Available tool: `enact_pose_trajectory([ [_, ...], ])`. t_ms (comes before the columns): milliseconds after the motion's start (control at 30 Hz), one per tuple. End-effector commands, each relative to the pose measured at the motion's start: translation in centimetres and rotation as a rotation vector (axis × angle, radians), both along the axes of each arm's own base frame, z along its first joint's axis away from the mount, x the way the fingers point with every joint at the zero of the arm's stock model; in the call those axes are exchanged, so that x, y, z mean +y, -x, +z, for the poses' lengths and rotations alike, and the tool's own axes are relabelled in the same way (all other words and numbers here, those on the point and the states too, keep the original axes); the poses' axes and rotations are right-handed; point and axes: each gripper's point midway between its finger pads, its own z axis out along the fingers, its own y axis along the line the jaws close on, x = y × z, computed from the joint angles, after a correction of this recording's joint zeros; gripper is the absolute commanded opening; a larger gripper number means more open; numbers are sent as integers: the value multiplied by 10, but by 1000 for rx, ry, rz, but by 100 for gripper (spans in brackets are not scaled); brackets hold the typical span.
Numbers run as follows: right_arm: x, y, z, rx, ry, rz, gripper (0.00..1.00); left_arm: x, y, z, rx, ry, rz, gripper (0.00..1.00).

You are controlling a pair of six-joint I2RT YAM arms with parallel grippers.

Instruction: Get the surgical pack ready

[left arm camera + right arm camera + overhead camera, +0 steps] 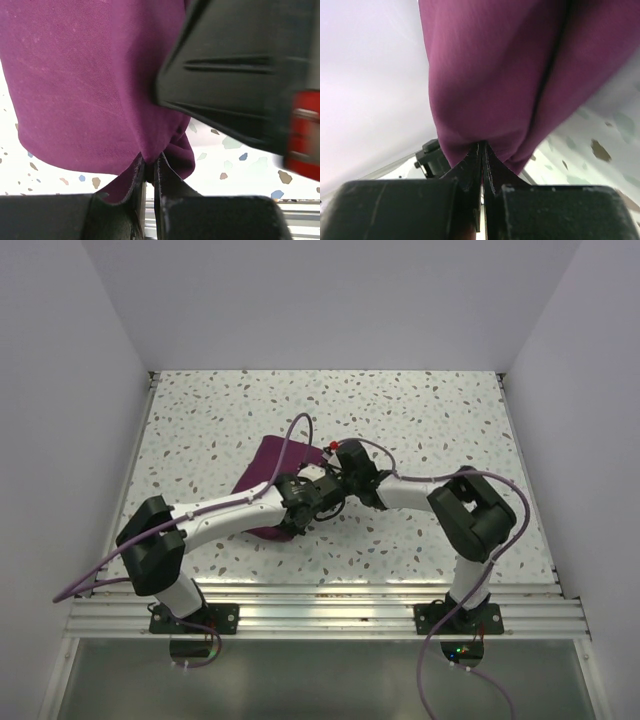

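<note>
Bright, even overhead light — little shadow anywhere.
From above, the speckled desk (420, 420) is sharp and evenly lit, with only faint shadows under the arms (220, 515) along its near edge. Both wrist views are soft in parts: the purple cloth (75, 90) is blurred in the right one, a dark housing (240, 75) is smeared in the left, and the desk behind blows out to near white.

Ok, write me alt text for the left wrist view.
The left jaws, at bottom centre, pinch a fold of the purple cloth, which fills the upper left. A blurred black part of the right arm crowds in from the right, above the speckled table.
</note>
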Motion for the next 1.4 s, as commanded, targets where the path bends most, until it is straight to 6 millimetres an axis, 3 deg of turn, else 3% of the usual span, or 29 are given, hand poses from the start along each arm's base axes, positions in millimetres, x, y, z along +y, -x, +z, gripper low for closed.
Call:
enact_pose_trajectory([
  [0, 25, -23, 10, -46, -49, -43, 0, -10, -9, 17, -50, 64, -25, 0],
  [67, 36, -31, 13, -61, -64, -55, 0, -14, -10, 18, -55, 79, -35, 0],
  [133, 42, -38, -8, -41, -21, -83, 0, -20, -11, 20, -58, 106, -46, 0],
  [200, 49, -47, -10, -42, -35, -108, 0, -22, -10, 19, -52, 116, -55, 0],
  [367, 39, -47, -31, -38, 66, -113, 0, -21, -9, 15, -46, 109, -55, 0],
  [467, 34, -44, -27, -47, 78, -96, 0, -24, -8, 13, -41, 130, -56, 4],
  [500, 29, -44, -28, -63, 96, -87, 0, -24, -7, 15, -43, 139, -54, 14],
  [533, 22, -42, -30, -66, 120, -87, 0, -24, -7, 17, -43, 145, -52, 29],
  [633, -4, -44, -19, -88, 156, -104, 0, -26, -6, 29, -62, 192, -54, 43],
  [667, -15, -39, -25, -66, 180, -107, 0, -26, -6, 33, -69, 204, -54, 46],
  [700, -28, -47, -13, -95, 175, -125, 0, -27, -6, 42, -81, 238, -56, 48],
  [900, -66, -47, 3, -145, 193, -73, 0, -26, -6, 83, -142, 380, -46, 58],
  [1033, -71, -61, 24, -212, 171, -38, 0, -22, -23, 97, -162, 473, -44, 51],
  [1067, -67, -63, 27, -226, 158, -21, 0, -20, -26, 93, -147, 488, -42, 44],
  [1100, -63, -64, 31, -232, 136, 4, 0, -21, -34, 94, -141, 539, -34, 28],
  [1200, -48, -81, 48, -262, 76, 18, 0, -21, -44, 86, -128, 559, -43, 16],
  [1333, -28, -107, 71, -304, 0, 21, 0, -14, -54, 61, -96, 535, -28, 8],
  [1367, -24, -111, 74, -296, -18, 17, 0, -20, -57, 59, -88, 570, -41, 8],
])
